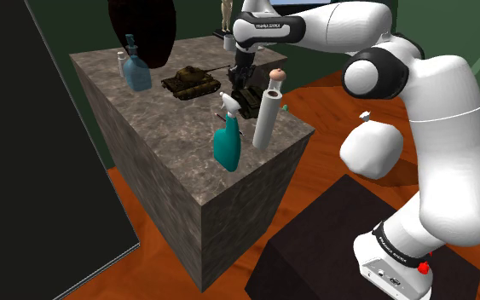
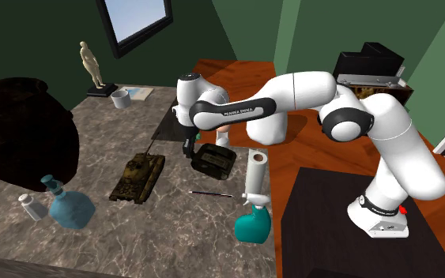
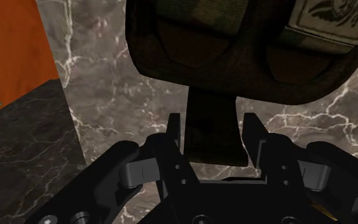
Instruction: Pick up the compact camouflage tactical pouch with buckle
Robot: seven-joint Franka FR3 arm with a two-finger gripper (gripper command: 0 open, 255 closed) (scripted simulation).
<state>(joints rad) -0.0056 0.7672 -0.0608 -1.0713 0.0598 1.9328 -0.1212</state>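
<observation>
On counter (image 1: pixel 157 141): pouch (image 1: pixel 248 101) w/ gripper (image 3: pixel 212 124) just above. Shoulder view: tank (image 1: pixel 191 82) left of pouch, roll (image 1: pixel 266 115) just right, spray bottle (image 1: pixel 227 143) in front, flask (image 1: pixel 135 70) far left.

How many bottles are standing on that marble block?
3: blue bottle and small white bottle at the shoulder view's far left; teal spray bottle by the block's near edge. The arm may hide more.
</observation>
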